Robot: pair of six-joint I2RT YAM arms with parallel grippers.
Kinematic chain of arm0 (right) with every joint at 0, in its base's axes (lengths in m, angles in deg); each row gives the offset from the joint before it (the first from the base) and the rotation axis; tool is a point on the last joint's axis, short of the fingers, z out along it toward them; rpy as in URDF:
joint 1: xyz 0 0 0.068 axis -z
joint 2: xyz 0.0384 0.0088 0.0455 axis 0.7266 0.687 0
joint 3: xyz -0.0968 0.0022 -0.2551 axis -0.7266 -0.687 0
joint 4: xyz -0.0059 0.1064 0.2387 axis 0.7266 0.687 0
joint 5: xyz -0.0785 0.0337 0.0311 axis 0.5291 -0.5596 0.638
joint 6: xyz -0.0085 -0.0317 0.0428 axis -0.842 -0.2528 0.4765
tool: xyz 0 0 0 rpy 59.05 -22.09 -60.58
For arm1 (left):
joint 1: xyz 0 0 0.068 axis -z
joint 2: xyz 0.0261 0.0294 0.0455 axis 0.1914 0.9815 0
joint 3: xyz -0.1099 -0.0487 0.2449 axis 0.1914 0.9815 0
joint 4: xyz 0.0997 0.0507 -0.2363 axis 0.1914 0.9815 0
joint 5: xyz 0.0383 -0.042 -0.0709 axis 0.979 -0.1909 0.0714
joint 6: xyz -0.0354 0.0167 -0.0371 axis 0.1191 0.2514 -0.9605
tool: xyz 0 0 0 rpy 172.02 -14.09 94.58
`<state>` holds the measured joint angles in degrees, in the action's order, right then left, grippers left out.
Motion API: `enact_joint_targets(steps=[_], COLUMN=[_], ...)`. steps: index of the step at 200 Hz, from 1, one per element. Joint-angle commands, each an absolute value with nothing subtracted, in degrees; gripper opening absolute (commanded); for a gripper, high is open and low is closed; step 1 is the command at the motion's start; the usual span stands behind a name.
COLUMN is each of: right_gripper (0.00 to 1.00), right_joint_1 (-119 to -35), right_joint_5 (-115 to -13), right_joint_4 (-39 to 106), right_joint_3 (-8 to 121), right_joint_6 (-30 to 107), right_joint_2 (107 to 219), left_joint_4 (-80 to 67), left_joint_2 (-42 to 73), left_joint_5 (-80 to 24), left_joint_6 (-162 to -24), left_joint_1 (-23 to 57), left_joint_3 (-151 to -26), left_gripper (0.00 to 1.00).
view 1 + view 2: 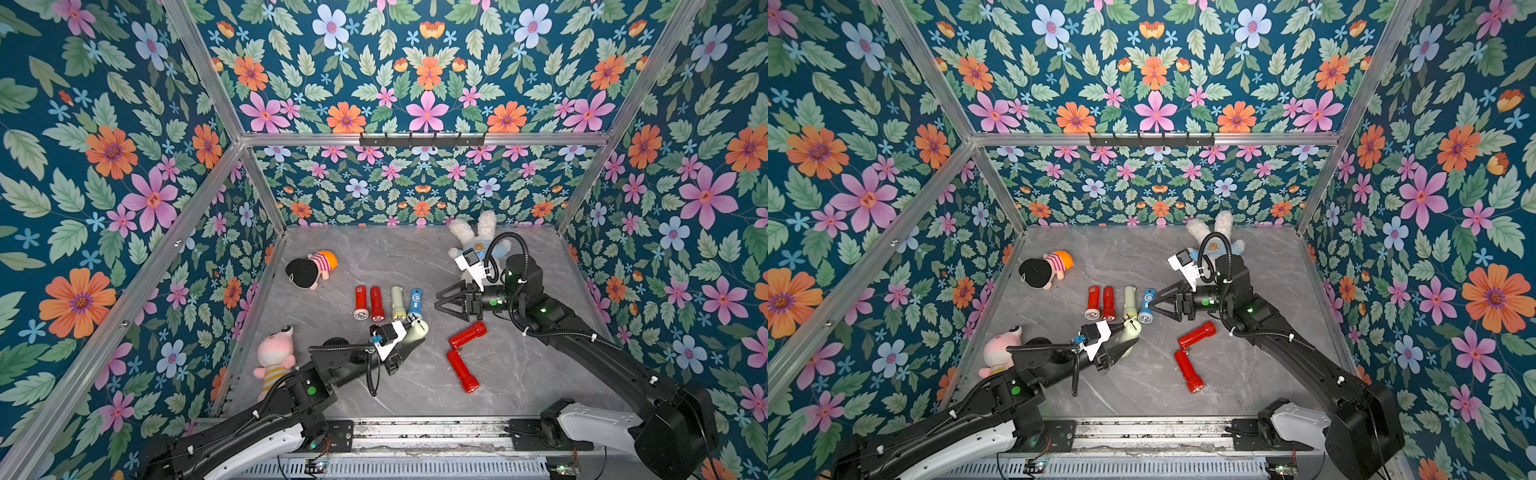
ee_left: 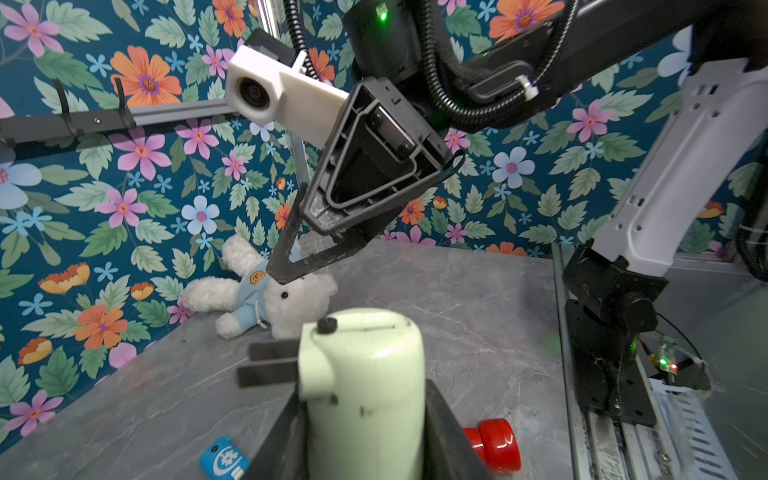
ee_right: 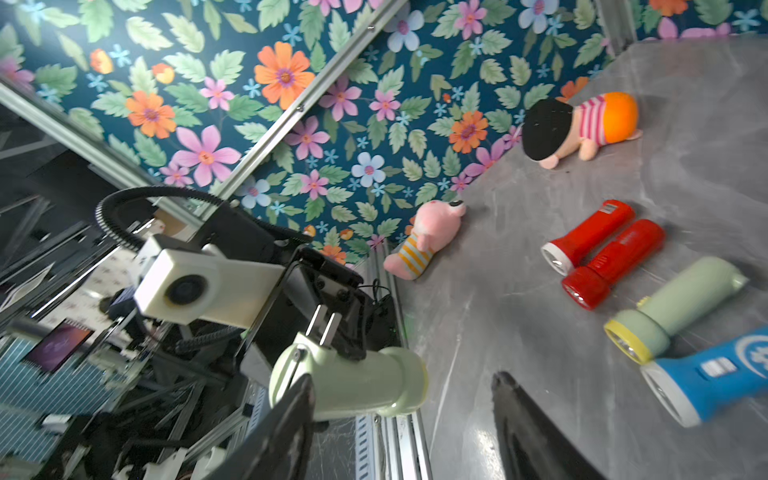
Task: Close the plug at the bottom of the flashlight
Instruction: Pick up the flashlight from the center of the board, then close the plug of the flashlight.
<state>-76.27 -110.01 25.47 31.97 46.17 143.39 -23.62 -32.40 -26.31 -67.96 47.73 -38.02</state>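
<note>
My left gripper (image 1: 404,340) (image 2: 361,415) is shut on a pale green flashlight (image 1: 416,331) (image 2: 365,374) and holds it off the table, tail end pointing away from the wrist. The plug (image 2: 270,362) (image 3: 322,323) is swung out: its two flat prongs stick out sideways from the tail. My right gripper (image 1: 437,301) (image 3: 403,378) is open, a little behind and to the right of the flashlight's tail, not touching it. In the right wrist view one finger (image 3: 291,415) overlaps the flashlight (image 3: 357,384), and nothing lies between the jaws.
Red (image 1: 360,302), red (image 1: 376,303), pale green (image 1: 398,302) and blue (image 1: 415,301) flashlights lie in a row just behind the left gripper. Two more red ones (image 1: 467,335) (image 1: 461,372) lie at the front right. A doll (image 1: 311,269), a pink pig (image 1: 274,357) and a white bunny (image 1: 473,235) lie around the edges.
</note>
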Motion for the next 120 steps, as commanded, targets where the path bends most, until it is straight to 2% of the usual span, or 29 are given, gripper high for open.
enact_joint_targets(steps=[1,42,68,98,120], right_gripper=[0.69,0.68,0.65,0.6,0.59], right_joint_1=[-77.9,-79.7,-79.6,-79.7,-79.8], right_joint_5=[-114.2,-105.8,-94.3,-81.2,-79.1], right_joint_4=[22.4,37.1,47.2,57.9,59.8], right_joint_3=[33.5,39.4,43.2,50.3,54.6], right_joint_6=[45.9,41.5,40.1,45.6,50.5], right_joint_2=[143.4,145.0,145.8,148.7,150.5], left_joint_4=[-26.0,-23.7,-23.6,-28.2,-35.5], left_joint_2=[-34.4,-32.6,-28.7,-25.6,-24.8], left_joint_5=[-27.2,-14.2,-8.7,0.6,6.7], left_joint_6=[-66.5,-67.2,-65.1,-61.7,-58.5], left_joint_1=[47.6,47.7,47.6,47.6,47.6], left_joint_3=[-37.6,-39.4,-41.4,-42.1,-40.2], left_gripper=[0.0,0.0,0.0,0.0,0.0])
